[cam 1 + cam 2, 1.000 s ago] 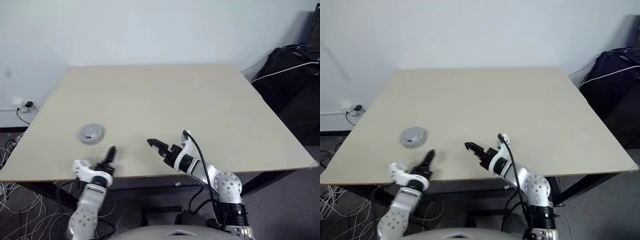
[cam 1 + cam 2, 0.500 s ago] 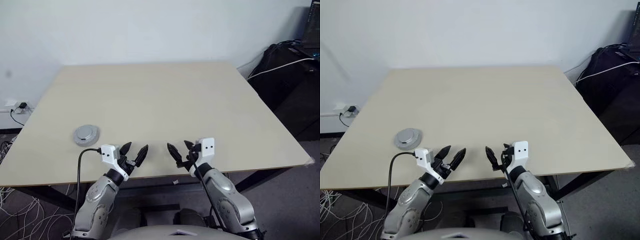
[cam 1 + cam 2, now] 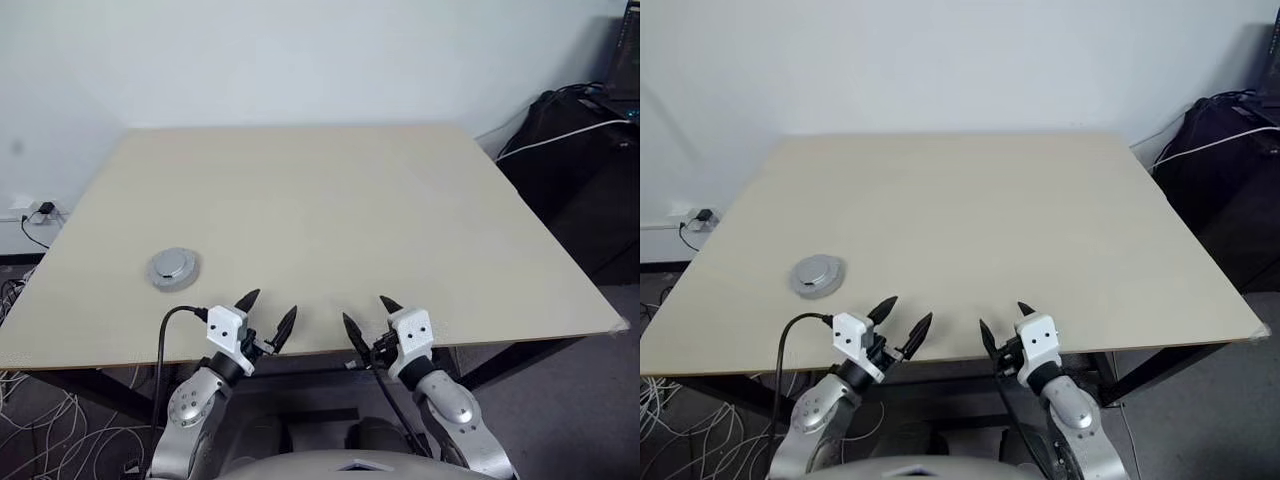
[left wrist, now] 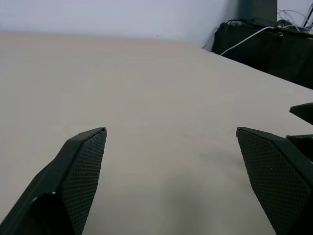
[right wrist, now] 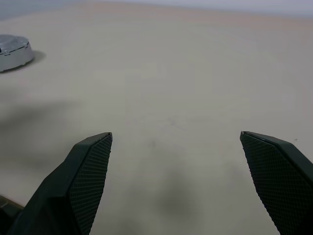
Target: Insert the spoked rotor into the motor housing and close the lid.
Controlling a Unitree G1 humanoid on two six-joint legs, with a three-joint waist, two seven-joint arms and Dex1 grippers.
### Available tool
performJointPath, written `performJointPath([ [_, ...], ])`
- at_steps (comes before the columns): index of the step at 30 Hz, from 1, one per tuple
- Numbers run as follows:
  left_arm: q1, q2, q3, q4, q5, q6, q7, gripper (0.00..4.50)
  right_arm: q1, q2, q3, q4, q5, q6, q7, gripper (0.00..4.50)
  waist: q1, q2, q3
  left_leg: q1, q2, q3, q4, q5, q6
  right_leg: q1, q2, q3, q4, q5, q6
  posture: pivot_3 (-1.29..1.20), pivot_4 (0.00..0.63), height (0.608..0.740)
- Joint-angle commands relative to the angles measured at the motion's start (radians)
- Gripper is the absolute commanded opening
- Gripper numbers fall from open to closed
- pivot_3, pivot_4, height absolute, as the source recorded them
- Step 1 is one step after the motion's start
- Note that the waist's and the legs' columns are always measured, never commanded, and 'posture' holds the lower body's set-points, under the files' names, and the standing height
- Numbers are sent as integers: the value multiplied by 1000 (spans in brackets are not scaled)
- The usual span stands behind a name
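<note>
Both my pincers, left (image 3: 267, 315) and right (image 3: 369, 315), hang spread wide and empty at the surface's (image 3: 330, 200) near edge. The silver round assembly (image 3: 174, 268), lid on (it seems), rests beyond my left pincer, outward of it, so no grip seems needed.

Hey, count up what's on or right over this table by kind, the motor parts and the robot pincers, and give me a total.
Round silver motor assembly with its lid on top: 1
Open robot pincers at the table's near edge, both empty: 2, the left pincer and the right pincer
Total: 3
</note>
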Motion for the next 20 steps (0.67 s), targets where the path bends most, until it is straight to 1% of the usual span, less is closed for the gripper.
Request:
performJointPath([
  [1,7,7,18,-72,-1,-6,5,4486,-6,11,-20,-10,-9,-35,6,4500,-1,0,0,0,0,0,0,0,0,0,0,0,0,0,1,0,0,740],
  [2,12,5,24,-79,0,-5,13,4486,-5,14,-22,-8,-9,-35,7,4500,-1,-1,0,0,0,0,0,0,0,0,0,0,0,-3,5,0,0,740],
  [3,20,3,31,-88,-2,-6,20,4486,-5,18,-23,-5,-7,-35,8,4500,-1,-1,0,0,0,0,0,0,0,0,0,0,1,-3,5,0,0,740],
  [8,65,0,53,-146,-17,11,44,4486,-3,31,-32,17,-7,-41,12,4500,0,0,0,0,0,-2,0,0,0,0,0,1,1,-2,3,0,0,740],
  [10,57,-12,49,-136,-9,19,58,4486,-6,34,-36,32,-8,-49,18,4500,3,0,0,0,0,-2,0,0,0,0,0,1,1,-1,0,0,0,740],
  [14,1,-61,20,-81,38,31,102,4486,-9,41,-42,49,-11,-59,26,4500,14,-1,0,0,0,-2,2,0,0,0,0,-1,3,-1,0,0,0,740],
  [16,-10,-72,16,-69,47,32,110,4486,-10,44,-46,60,-13,-66,29,4500,17,-1,0,0,0,-2,4,0,0,1,0,-1,4,-3,4,0,0,740],
  [20,-26,-82,21,-36,54,27,117,4486,-17,51,-51,81,-18,-77,35,4500,17,-1,0,1,0,-2,4,0,0,1,1,-1,5,-3,4,0,0,740],
])
